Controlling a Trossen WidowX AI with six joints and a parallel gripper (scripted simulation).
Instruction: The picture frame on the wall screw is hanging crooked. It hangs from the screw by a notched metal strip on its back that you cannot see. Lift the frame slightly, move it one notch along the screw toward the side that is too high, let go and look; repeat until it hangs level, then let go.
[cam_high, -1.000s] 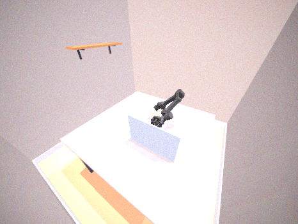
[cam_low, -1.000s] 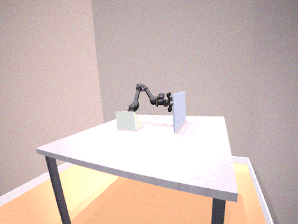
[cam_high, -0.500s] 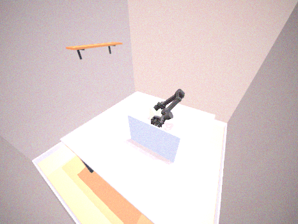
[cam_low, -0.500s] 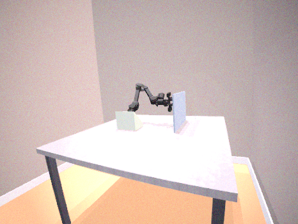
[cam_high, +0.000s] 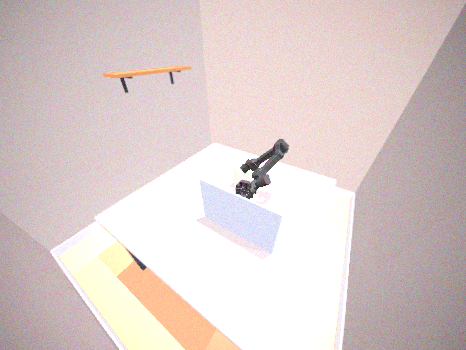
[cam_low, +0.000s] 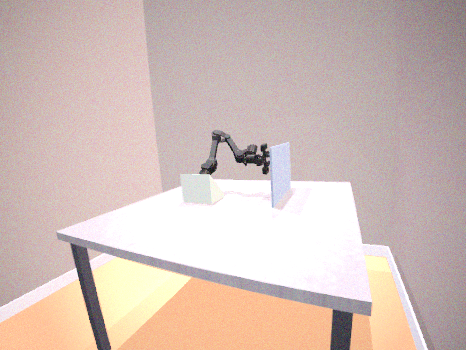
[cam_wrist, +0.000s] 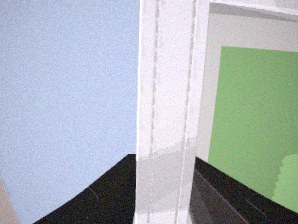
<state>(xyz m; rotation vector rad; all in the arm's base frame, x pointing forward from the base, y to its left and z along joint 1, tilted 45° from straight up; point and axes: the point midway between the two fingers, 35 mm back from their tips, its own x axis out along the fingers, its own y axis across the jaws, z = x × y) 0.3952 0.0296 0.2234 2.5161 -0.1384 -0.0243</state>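
In the wrist view the picture frame (cam_wrist: 166, 63) has a white border with a stitched line and a green picture (cam_wrist: 253, 123) inside. It hangs on the light blue wall panel (cam_wrist: 67, 63) (cam_high: 240, 220) (cam_low: 281, 170), which stands upright on the table. My gripper (cam_wrist: 160, 164) (cam_high: 245, 189) (cam_low: 267, 162) is shut on the frame's left side bar, with one black finger on each side of it. The screw and the notched strip are hidden. In the top and exterior views the panel hides nearly all of the frame, so I cannot tell its tilt.
A pale green wedge block (cam_low: 200, 189) sits on the white table (cam_low: 225, 240) (cam_high: 300, 280) near the arm's base. An orange shelf (cam_high: 147, 72) hangs high on the far room wall. The panel stands near the table's middle.
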